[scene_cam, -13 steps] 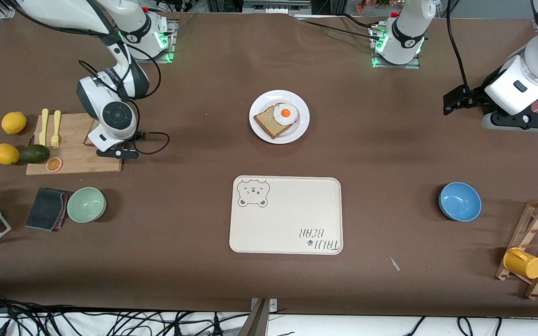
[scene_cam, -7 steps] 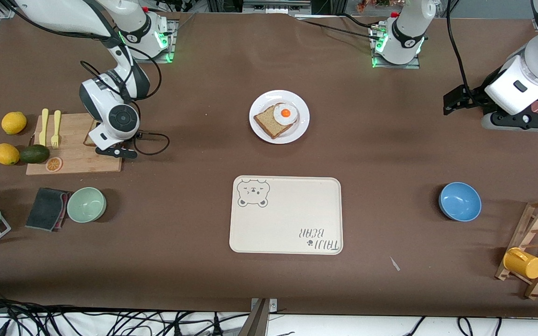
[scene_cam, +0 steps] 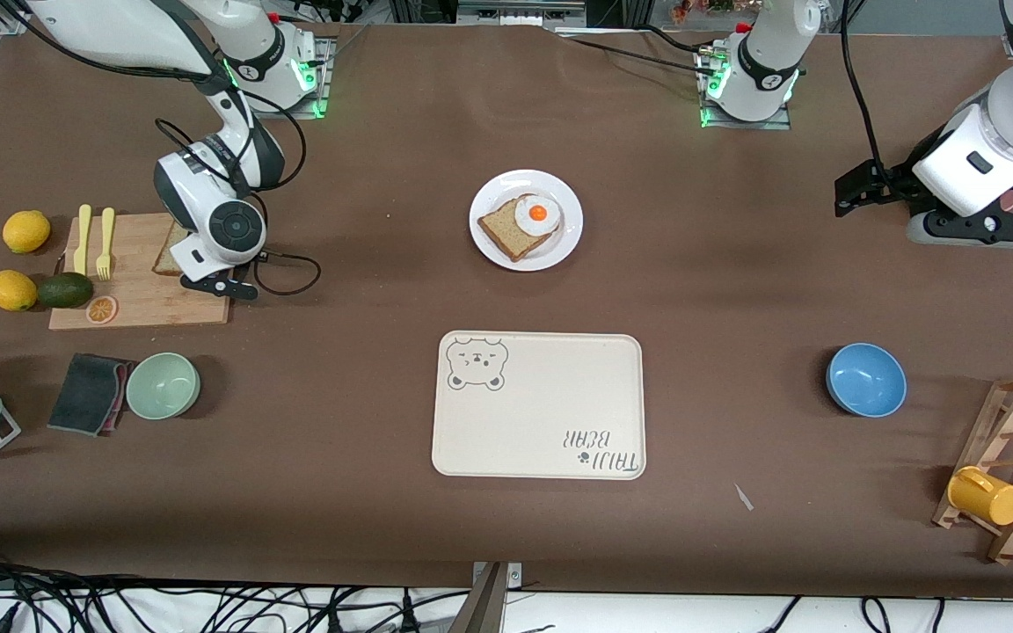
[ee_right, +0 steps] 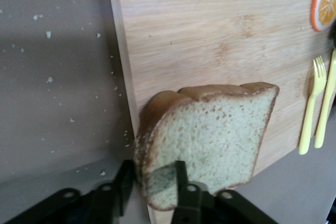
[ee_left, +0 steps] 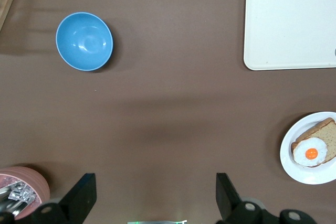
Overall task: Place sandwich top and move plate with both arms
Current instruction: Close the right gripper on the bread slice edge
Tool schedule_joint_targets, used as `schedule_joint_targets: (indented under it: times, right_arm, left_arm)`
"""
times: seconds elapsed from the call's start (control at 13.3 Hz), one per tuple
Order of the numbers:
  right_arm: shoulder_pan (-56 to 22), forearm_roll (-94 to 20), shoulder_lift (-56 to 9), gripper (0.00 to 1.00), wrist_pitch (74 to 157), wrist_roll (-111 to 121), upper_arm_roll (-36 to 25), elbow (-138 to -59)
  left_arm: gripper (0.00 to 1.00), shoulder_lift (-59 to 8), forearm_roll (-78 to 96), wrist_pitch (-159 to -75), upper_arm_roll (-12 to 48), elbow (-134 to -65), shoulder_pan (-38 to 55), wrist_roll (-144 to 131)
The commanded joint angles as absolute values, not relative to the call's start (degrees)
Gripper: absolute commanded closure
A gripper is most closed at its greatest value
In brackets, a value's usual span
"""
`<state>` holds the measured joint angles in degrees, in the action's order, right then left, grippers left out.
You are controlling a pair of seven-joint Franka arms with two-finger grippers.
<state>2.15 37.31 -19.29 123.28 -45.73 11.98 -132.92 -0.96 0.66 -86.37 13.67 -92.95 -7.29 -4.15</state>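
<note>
The sandwich top [ee_right: 210,135] is a tan slice with a brown crust. My right gripper [ee_right: 153,177] is closing on its edge, and it is still on the wooden cutting board [ee_right: 210,35]. In the front view the slice [scene_cam: 167,253] peeks out beside the right arm's wrist [scene_cam: 218,230]. The white plate [scene_cam: 561,243] at the table's middle carries a bread slice with a fried egg [scene_cam: 538,214]. It also shows in the left wrist view [ee_left: 290,162]. My left gripper [ee_left: 155,198] is open and empty, and the left arm [scene_cam: 972,158] waits at its end of the table.
The board [scene_cam: 133,299] also holds a yellow fork [scene_cam: 105,242], a knife and an orange slice [scene_cam: 102,309]. Lemons and an avocado lie beside it. The bear-print tray [scene_cam: 542,440] lies nearer the camera than the plate. A green bowl [scene_cam: 163,385], blue bowl [scene_cam: 866,380] and mug rack [scene_cam: 1012,466] stand nearby.
My right gripper has shifted a little toward the table's middle and is closing on the slice. The left arm has not moved.
</note>
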Motion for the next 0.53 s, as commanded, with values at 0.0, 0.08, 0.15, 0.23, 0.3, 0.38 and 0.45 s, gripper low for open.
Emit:
schedule_joint_targets:
  times: [0.0,0.08,0.15,0.23,0.3,0.38,0.45]
  right_arm:
    - [2.4,38.3,-18.8,1.00,123.0,-48.9,12.5,-132.9]
    - [2.4,38.1,-17.3,1.00,123.1,-47.8,12.5,-133.0]
    - [2.4,37.4,-15.2,1.00,122.6,-47.4,12.6,-133.0]
    - [2.5,35.2,-12.8,1.00,121.1,-47.1,13.2,-132.9]
    - [2.5,30.8,-10.0,1.00,119.6,-45.9,14.7,-132.7]
    - [2.5,24.6,-7.1,1.00,118.6,-43.8,16.2,-132.5]
    - [2.5,20.1,-4.8,1.00,116.7,-41.8,18.0,-131.4]
  left_arm:
    - [0.00,-1.1,1.8,-85.2,13.8,-91.8,-7.6,-4.0]
    - [0.00,-1.1,1.8,-85.2,13.8,-91.8,-7.6,-3.9]
    - [0.00,-1.1,1.8,-85.2,13.8,-91.8,-7.6,-4.0]
    - [0.00,-1.1,1.8,-85.1,13.8,-91.8,-7.6,-4.0]
    - [0.00,-1.1,1.8,-85.1,13.8,-91.8,-7.6,-4.0]
    - [0.00,-1.1,1.8,-85.1,13.8,-91.8,-7.6,-4.0]
    - [0.00,-1.1,1.8,-85.1,13.8,-91.8,-7.6,-4.0]
